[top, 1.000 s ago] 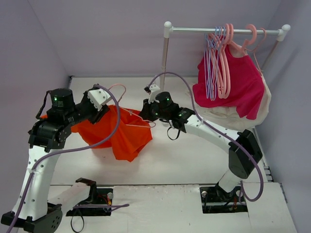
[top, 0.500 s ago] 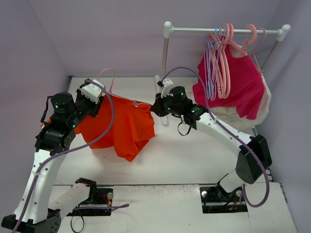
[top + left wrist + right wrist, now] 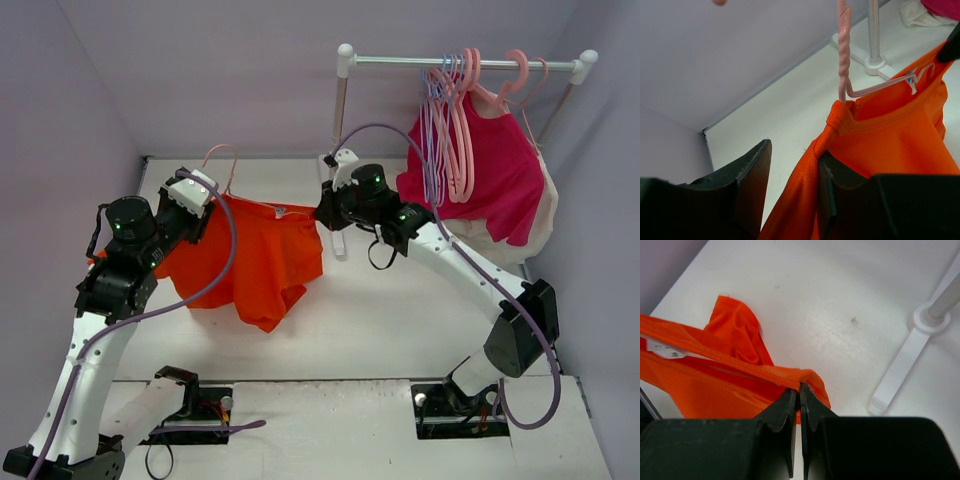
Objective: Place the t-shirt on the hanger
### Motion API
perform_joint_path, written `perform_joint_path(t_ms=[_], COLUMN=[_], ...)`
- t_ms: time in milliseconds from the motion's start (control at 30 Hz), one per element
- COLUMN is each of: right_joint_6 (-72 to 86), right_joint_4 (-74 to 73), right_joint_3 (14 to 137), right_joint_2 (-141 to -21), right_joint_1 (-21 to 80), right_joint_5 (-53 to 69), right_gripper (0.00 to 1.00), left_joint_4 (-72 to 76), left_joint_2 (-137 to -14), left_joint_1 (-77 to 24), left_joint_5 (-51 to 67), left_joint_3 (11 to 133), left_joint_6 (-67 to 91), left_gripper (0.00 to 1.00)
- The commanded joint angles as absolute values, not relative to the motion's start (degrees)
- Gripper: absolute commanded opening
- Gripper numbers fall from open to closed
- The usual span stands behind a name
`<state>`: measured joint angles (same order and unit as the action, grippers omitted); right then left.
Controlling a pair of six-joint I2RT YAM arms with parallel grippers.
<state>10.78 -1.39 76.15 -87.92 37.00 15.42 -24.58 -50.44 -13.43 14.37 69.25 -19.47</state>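
Since a second ago, your right arm has risen and your arms have drawn apart. The t-shirt (image 3: 265, 260), which then sagged in a bunch between them, now hangs spread wide, and your right gripper (image 3: 321, 214) has moved back toward the rack.

Top view: your left gripper (image 3: 200, 208) holds one shoulder of the bright orange shirt. Your right gripper holds the opposite top edge, just beside the white post (image 3: 340, 130) of the rack. The cloth hangs between them as a broad sheet, drooping toward the table (image 3: 400, 310). At the right rear, the rail (image 3: 400, 61) carries pink hangers (image 3: 465, 130), lavender hangers (image 3: 430, 130) and a magenta-pink shirt (image 3: 490, 180), all well apart from the orange one.

Left wrist view: the two dark fingers (image 3: 752, 180) stand part-way closed, with a fold of orange cloth running down between them, so this gripper is clamped on the shirt. Just beyond the fingertips, the pale pink hanger (image 3: 842, 55) sits inside the shirt. Its twisted stem rises out of the neck opening, and one arm slants right along the collar edge. The top of its hook is cut off by the frame.

Right wrist view: the fingers are pressed tight together, pinching the stitched edge of the orange shirt. A small white label (image 3: 662, 349) shows at the far left. The rack's white foot (image 3: 900, 370) lies on the table to the right, apart from the cloth.
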Motion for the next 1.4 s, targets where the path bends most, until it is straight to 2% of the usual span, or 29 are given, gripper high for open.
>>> perform_joint_path(t_ms=[0,233,333,533,667,800,1000,1233,1367], right_joint_6=[6.82,5.02,4.66,2.15,-1.87,-3.5,-9.24,-7.88,-6.79], right_joint_4=[-6.05,-8.5,-9.05,-9.21,-9.18,-9.09,-9.07,-9.32,-9.18], right_joint_3=[87.07,100.55,107.55,114.0,110.71,101.8,90.84,92.2,93.88], right_joint_2=[-86.64,-88.18,-90.42,-92.67,-90.49,-85.25,-76.63,-76.38,-77.85], right_joint_1=[36.14,39.63,41.04,41.92,41.04,38.46,35.87,37.48,40.08], right_joint_5=[12.04,11.06,10.64,7.43,4.36,2.25,5.62,13.04,12.52], right_gripper=[0.0,0.0,0.0,0.0,0.0,0.0,0.0,0.0,0.0], left_joint_4=[-17.7,-8.2,-4.93,-3.79,-6.18,-10.59,-15.77,-9.91,-6.64], left_joint_2=[-50.44,-55.67,-58.49,-61.93,-59.67,-55.38,-52.73,-53.45,-54.58], left_joint_1=[-13.01,-13.65,-16.95,-25.18,-25.31,-25.24,-25.05,-25.06,-25.22], left_joint_5=[11.57,6.9,5.65,6.82,9.62,8.41,10.65,15.82,15.21], left_joint_3=[73.0,81.31,85.62,89.84,84.96,80.57,77.53,73.99,72.78], left_joint_6=[-21.19,-12.91,-11.25,-13.23,-12.71,-13.46,-14.62,-10.14,-7.67], left_gripper=[0.0,0.0,0.0,0.0,0.0,0.0,0.0,0.0,0.0])
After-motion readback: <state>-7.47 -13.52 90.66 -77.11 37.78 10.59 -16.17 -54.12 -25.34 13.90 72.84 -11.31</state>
